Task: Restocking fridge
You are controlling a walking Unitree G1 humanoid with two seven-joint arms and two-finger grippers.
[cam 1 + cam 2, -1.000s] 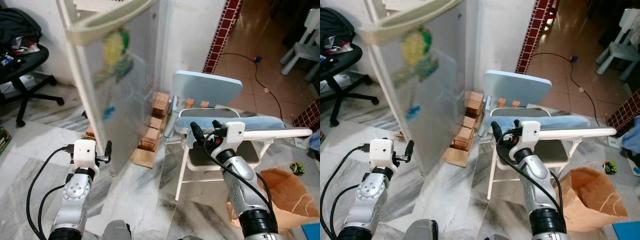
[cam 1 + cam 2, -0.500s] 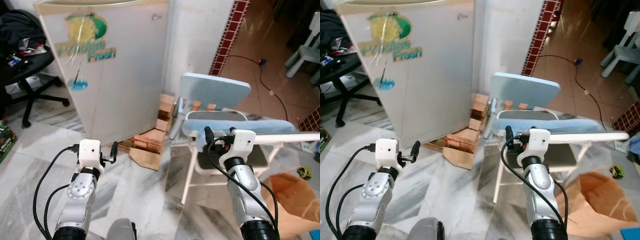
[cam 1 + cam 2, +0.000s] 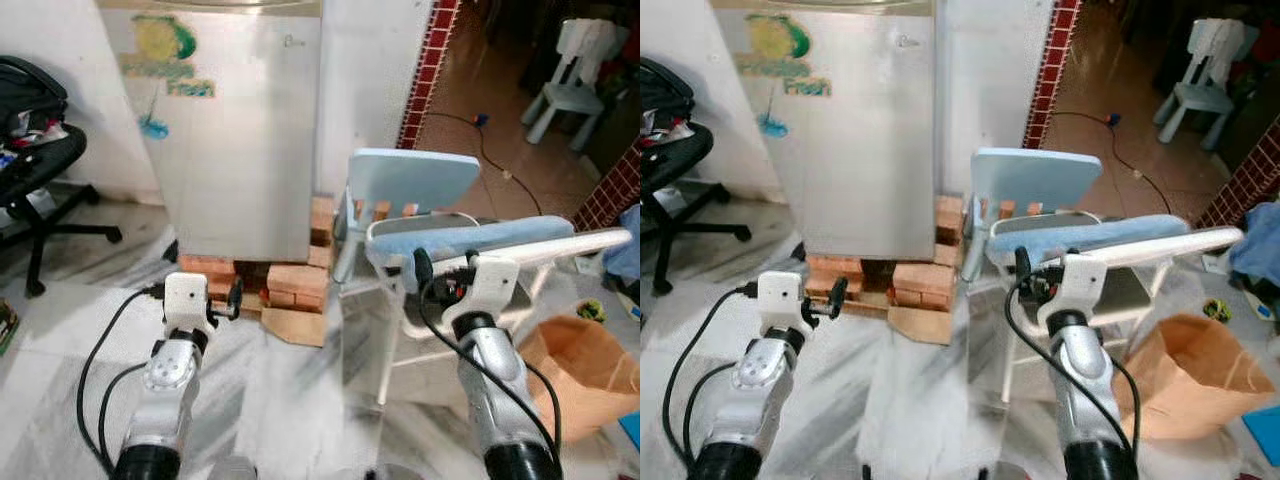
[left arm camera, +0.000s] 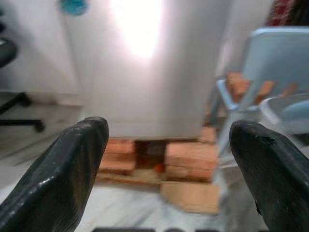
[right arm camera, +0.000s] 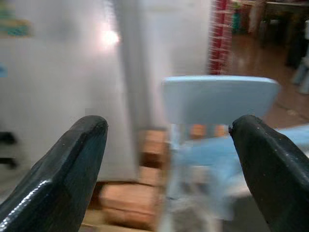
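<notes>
The silver fridge (image 3: 235, 130) stands on bricks against the wall, its door shut, with a green and yellow logo at the top. Both arms are raised in front of me, short of the fridge. My left gripper (image 4: 169, 128) points at the fridge's lower front and the bricks; it is open and empty. My right gripper (image 5: 169, 124) is also open and empty, and faces the light blue chair (image 3: 410, 180) beside the fridge. In the left eye view the left gripper (image 3: 232, 298) is low on the left and the right gripper (image 3: 425, 272) is by the chair seat.
Stacked bricks (image 3: 295, 285) and a cardboard scrap (image 3: 295, 325) lie under the fridge. A black office chair (image 3: 30, 170) is at the left. A brown paper bag (image 3: 575, 350) sits on the floor at the right. A white child's chair (image 3: 575, 60) and a cable (image 3: 490, 150) are beyond.
The fridge door swung shut over the last second. The door is now closed, so its front is seen front-on. Both grippers hold the same open pose.
</notes>
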